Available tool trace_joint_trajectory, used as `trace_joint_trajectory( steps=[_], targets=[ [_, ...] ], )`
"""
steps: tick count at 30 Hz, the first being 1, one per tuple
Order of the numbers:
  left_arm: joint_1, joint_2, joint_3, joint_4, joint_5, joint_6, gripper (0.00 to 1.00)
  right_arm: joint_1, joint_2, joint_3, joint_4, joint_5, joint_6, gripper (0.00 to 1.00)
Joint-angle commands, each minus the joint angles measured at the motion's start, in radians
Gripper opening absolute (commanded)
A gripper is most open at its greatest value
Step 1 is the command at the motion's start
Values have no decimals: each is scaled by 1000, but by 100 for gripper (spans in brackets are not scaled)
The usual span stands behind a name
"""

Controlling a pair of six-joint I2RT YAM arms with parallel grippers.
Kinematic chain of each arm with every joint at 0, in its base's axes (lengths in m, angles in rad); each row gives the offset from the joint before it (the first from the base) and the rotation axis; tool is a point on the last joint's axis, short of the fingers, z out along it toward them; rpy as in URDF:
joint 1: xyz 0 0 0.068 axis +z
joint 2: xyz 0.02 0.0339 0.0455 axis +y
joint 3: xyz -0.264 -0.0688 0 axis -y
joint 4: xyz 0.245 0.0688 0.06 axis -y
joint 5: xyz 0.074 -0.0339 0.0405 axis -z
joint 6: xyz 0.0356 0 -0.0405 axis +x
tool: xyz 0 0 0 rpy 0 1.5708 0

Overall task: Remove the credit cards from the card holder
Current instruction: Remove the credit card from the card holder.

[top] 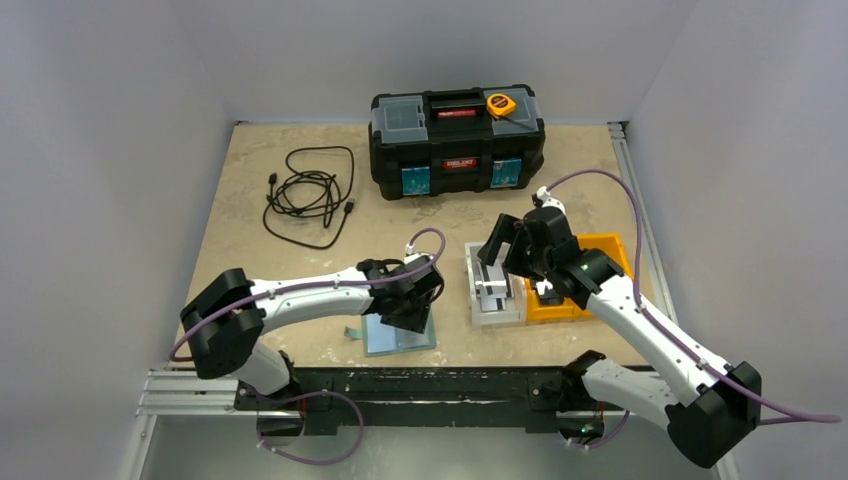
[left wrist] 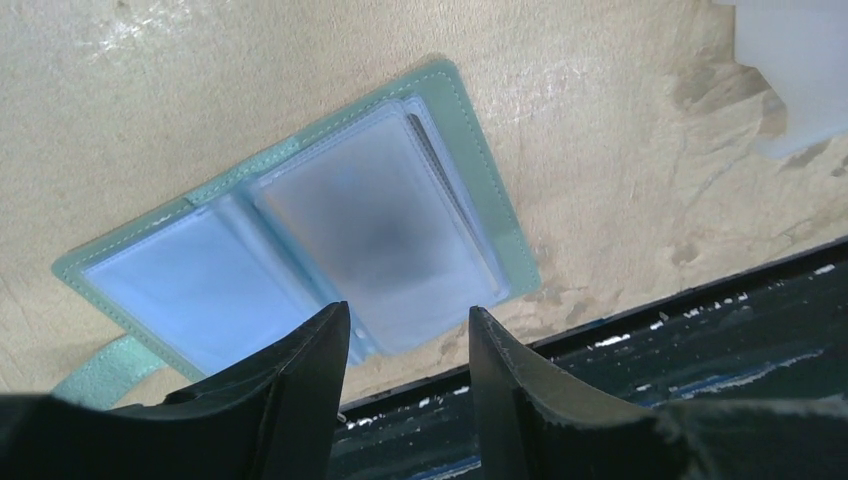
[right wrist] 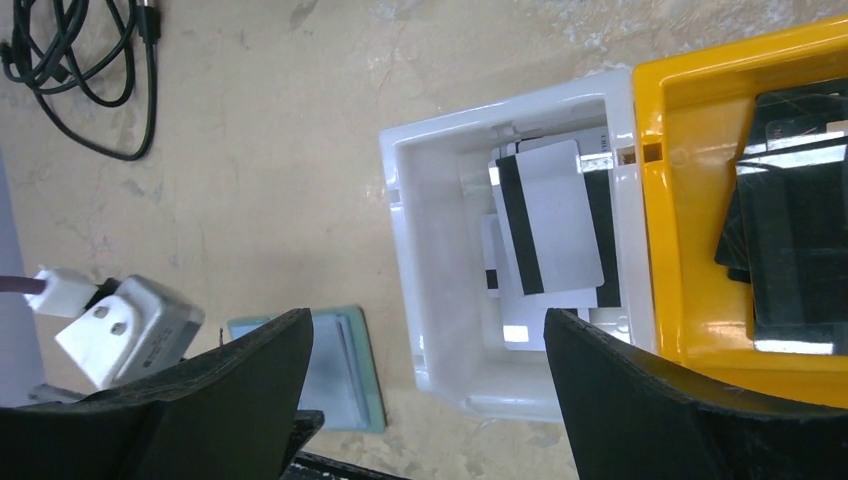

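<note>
The teal card holder point(top: 400, 337) lies open and flat near the table's front edge, its pale blue pockets point(left wrist: 200, 285) facing up. Something dark and blurred shows through the cloudy right pocket point(left wrist: 380, 230); I cannot tell if it is a credit card. My left gripper point(left wrist: 408, 310) hovers just above the holder's near edge, jaws partly apart with nothing between them. My right gripper point(right wrist: 425, 315) hangs open over the white bin point(right wrist: 405, 200), which holds several white cards with black stripes point(right wrist: 550, 225). Black cards point(right wrist: 800, 220) lie in the orange bin point(right wrist: 680, 200).
The white bin point(top: 472, 290) and orange bin point(top: 605, 245) stand side by side right of the holder point(right wrist: 345, 370). A black toolbox point(top: 457, 140) with a yellow tape measure point(top: 500, 104) on top stands at the back. A coiled black cable point(top: 310, 195) lies back left.
</note>
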Motion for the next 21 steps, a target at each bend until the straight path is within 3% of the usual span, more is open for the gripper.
trace_joint_trajectory(
  steps=[1,8,21],
  targets=[
    [-14,51,43,33,-46,-4,46,12,-22,-16,39,9,46,86],
    [-17,129,23,71,-42,-17,43,31,-19,-63,60,-8,51,86],
    [-15,118,-11,64,-68,-47,4,86,-1,-85,88,-23,69,85]
  ],
)
